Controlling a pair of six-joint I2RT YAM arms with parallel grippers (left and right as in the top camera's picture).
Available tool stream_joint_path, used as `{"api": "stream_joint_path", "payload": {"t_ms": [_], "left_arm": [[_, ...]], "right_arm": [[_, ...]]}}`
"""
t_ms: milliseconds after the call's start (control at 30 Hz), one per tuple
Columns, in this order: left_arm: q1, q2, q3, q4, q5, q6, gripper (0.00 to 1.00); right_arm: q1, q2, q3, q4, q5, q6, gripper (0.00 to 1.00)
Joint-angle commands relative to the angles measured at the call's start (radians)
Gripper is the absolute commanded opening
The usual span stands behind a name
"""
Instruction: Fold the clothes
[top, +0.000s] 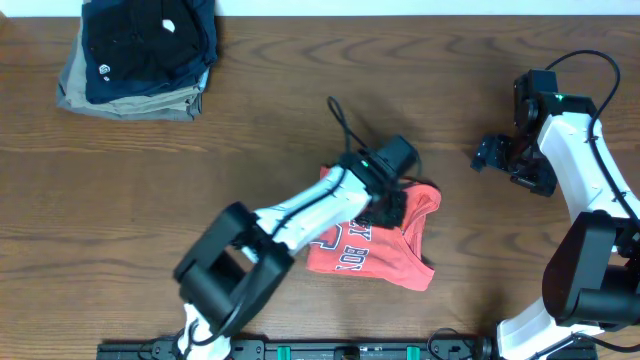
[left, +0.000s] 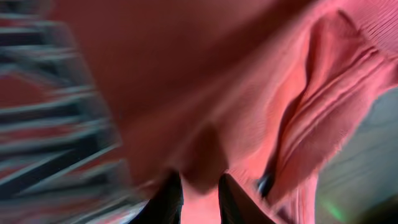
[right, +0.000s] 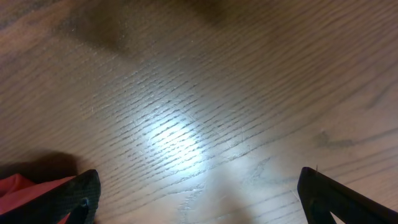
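Overhead — left pincer (top: 386, 208) grips T-shirt (top: 365, 255); folded stack (top: 140, 55) well apart.

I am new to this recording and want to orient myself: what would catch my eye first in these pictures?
The coral-red T-shirt lies bunched in the middle, and the left tool pinches its fabric. The right tool stands wide open and empty at the right. A stack of folded dark and khaki garments sits in the far left corner.

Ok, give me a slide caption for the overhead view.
Left gripper pinches the crumpled red T-shirt; right gripper open, apart from it; folded clothes in the corner.
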Motion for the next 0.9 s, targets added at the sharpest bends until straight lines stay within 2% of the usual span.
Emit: {"api": "stream_joint_path", "payload": {"t_ms": [0,267,400,467,767,867], "left_arm": [[-0.029,0.063,-0.009,0.04,-0.003,-0.009,0.23],[-0.014,0.109,0.005,0.161,0.024,-0.032,0.23],[-0.013,0.081,0.035,0.161,0.161,-0.031,0.23],[-0.013,0.055,0.038,0.156,0.185,-0.032,0.23],[0.006,-0.124,0.038,0.055,0.18,-0.02,0.23],[0.003,-0.136,0.038,0.051,0.18,-0.02,0.23]], "right_arm": [[-0.005,0.001,0.001,-0.001,0.001,-0.013,0.99],[-0.005,0.001,0.001,-0.001,0.001,-0.013,0.99],[-0.005,0.001,0.001,-0.001,0.001,-0.013,0.99],[-0.005,0.001,0.001,-0.001,0.001,-0.013,0.99],[-0.005,0.001,0.001,-0.001,0.001,-0.013,0.99],[-0.005,0.001,0.001,-0.001,0.001,-0.013,0.99]]}}
